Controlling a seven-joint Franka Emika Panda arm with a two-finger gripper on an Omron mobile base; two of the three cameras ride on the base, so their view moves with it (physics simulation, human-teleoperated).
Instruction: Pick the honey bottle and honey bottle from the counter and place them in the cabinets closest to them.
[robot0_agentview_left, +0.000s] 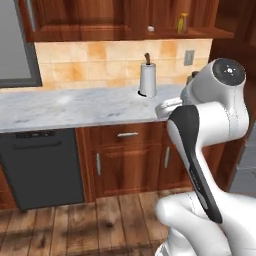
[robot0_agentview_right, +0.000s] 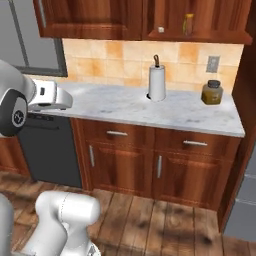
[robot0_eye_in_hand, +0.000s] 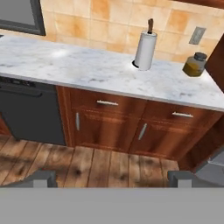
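Jaws stood wide and empty, the gripper (robot0_eye_in_hand: 112, 179) pulled well back from the counter (robot0_eye_in_hand: 87, 72) and looking across the wood floor at it, both dark fingertips (robot0_eye_in_hand: 41, 177) spread apart at the bottom of the hand view. 1 honey bottle (robot0_agentview_right: 188, 23) stood upright on the shelf ledge of the wall cabinets (robot0_agentview_right: 95, 20), above and to the right of the paper-towel roll (robot0_agentview_right: 157, 82). No second honey bottle could be picked out on the counter; the wider amber jar (robot0_agentview_right: 212, 93) with the dark lid near the right end was not it. Judged: 1 placement looked finished and the arm was between steps. Next move called for finding the remaining bottle, probably driving the base along the counter, then approaching it with the gripper spread as it was.
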